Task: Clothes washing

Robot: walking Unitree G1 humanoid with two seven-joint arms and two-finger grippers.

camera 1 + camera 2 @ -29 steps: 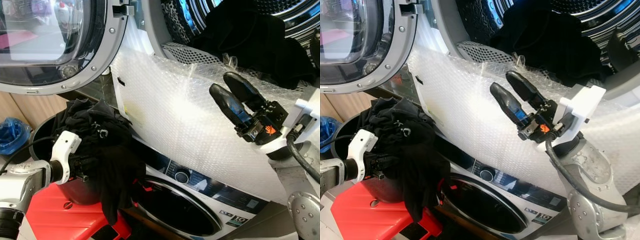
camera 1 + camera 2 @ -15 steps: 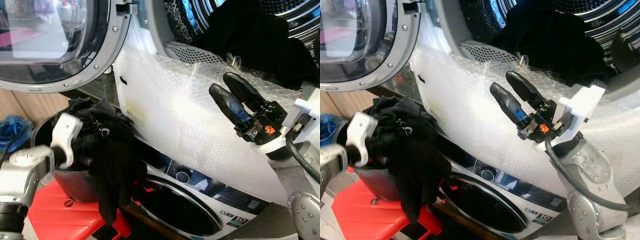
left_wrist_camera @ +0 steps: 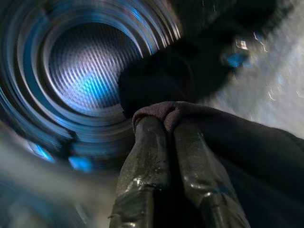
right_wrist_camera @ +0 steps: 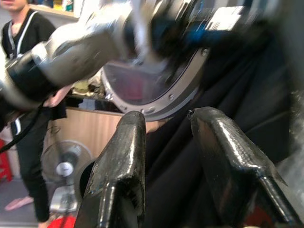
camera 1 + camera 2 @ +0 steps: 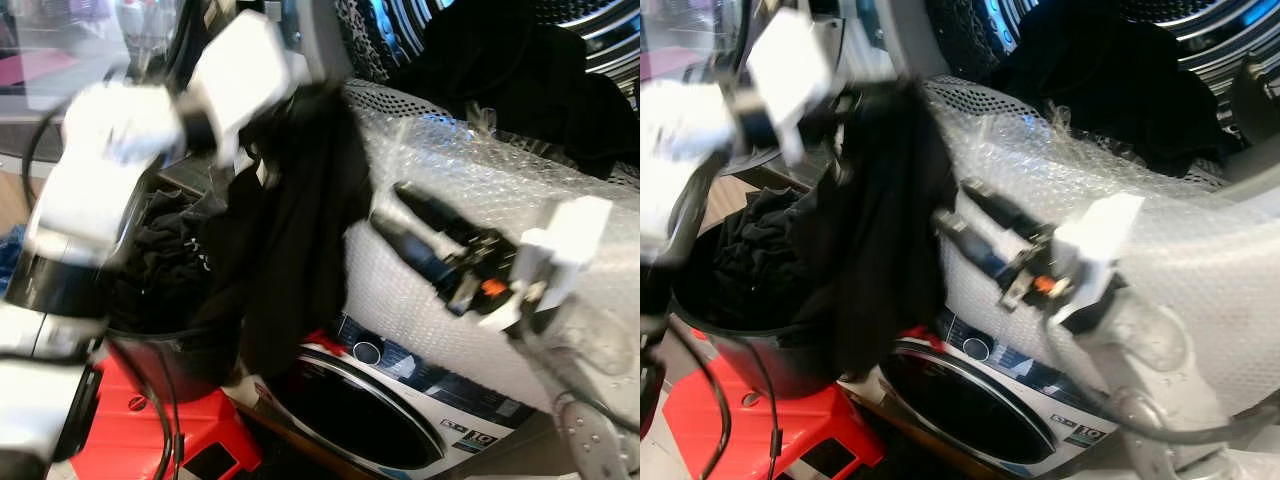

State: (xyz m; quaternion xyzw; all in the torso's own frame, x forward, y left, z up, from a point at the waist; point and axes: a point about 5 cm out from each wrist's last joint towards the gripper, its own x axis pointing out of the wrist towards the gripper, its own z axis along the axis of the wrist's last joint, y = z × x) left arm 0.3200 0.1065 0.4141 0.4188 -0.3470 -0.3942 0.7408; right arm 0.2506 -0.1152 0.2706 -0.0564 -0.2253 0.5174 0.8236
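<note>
Setting: stacked front-loading machines, the upper one's front panel wrapped in crinkled translucent bubble wrap (image 5: 470, 200), its ribbed shiny steel drum (image 3: 80, 76) open and lit blue inside; a person in dark clothes (image 4: 23, 71) stands in the room behind.
Lower machine: white front with a dark round glass door (image 5: 350, 410) and a control knob above it.
Upper door: round glass porthole in a grey riveted metal ring (image 4: 156, 90), swung open.
Basket: dark round plastic tub (image 5: 750, 350) heaped with crumpled black clothes, resting on a glossy red plastic stool (image 5: 150, 430).
Garment: soft, limp black cloth garment (image 5: 290, 250), hanging in long folds between the tub and the drum mouth, its top edge bunched over the left fingertips.
Already loaded: a mound of black laundry (image 5: 520, 80) spilling over the drum's lower lip.
Left gripper (image 3: 164, 121): raised high on a blurred white-and-silver arm, fingers pressed together and pinching the garment, pointed at the drum opening.
Right gripper (image 5: 395, 205): held level in front of the bubble wrap, pointing toward the hanging garment, its two glossy black fingers (image 4: 123, 156) spread a little with cloth just beyond them, gripping nothing.
</note>
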